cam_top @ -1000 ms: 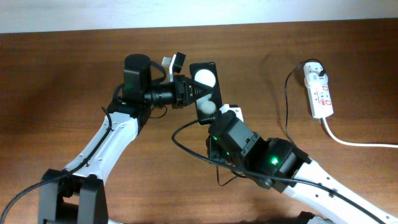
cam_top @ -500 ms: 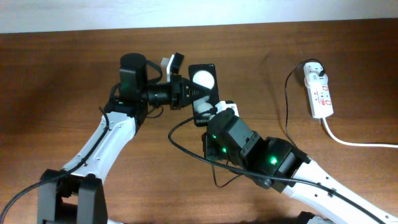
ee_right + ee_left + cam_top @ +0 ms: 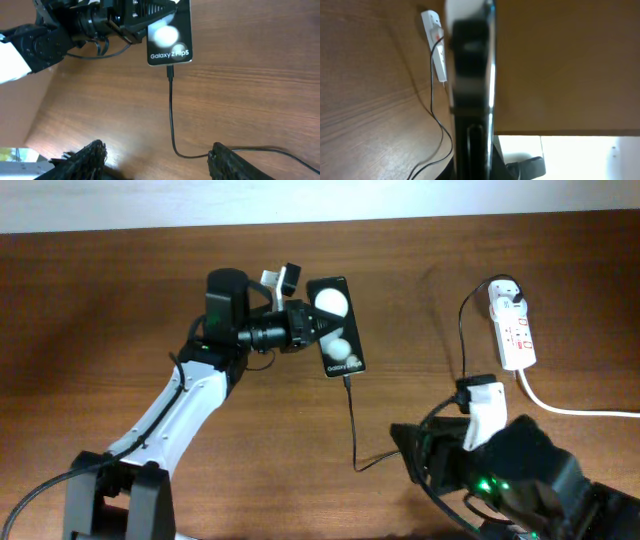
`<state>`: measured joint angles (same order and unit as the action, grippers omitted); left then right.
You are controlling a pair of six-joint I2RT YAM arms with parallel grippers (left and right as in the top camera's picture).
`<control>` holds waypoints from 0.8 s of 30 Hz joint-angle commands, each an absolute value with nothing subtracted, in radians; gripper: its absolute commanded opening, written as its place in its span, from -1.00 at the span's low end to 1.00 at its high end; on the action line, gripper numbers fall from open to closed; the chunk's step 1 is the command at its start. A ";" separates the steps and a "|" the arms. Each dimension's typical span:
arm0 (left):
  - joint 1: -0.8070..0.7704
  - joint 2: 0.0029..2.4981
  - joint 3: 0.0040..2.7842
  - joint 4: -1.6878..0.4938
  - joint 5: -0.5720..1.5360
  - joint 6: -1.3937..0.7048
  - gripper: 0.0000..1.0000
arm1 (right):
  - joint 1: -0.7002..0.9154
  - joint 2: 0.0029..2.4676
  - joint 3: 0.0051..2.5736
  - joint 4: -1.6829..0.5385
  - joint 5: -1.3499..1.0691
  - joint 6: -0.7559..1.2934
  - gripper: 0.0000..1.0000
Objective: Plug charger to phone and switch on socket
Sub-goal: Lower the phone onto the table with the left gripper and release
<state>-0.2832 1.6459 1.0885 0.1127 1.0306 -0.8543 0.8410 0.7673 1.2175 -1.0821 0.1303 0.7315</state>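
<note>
**Charging set-up on a wooden table (image 3: 100,300).** The left gripper (image 3: 316,330) is clenched on the left edge of the phone (image 3: 348,328), which is held far of centre with its lettered end nearest. The charger (image 3: 352,420) has its plug tip seated in that near end (shown most plainly in the right wrist view). Its cable runs nearward, bends right, then climbs to the white adapter (image 3: 505,292) in the socket (image 3: 514,335) at far right. The right gripper (image 3: 160,159), at near right, has its fingers spread wide and grasps nothing.
</note>
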 commanded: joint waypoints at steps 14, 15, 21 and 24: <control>-0.376 1.952 1.523 -0.469 0.881 -0.453 -1.00 | 0.838 0.764 1.229 -1.179 0.113 0.730 0.41; -0.359 2.000 1.523 -0.437 0.925 -0.445 -1.00 | 0.838 0.764 1.229 -1.180 0.112 0.730 0.41; -0.316 2.131 1.523 -0.474 0.802 -0.420 -1.00 | 0.837 0.764 1.229 -1.193 0.113 0.729 0.41; -0.318 2.183 1.523 -0.477 0.781 -0.416 -1.00 | 0.837 0.764 1.229 -1.201 0.117 0.729 0.42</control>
<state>-0.3138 2.1502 1.4948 -0.4751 0.8028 -0.4442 0.8410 0.7647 1.2175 -1.1992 0.1143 0.7303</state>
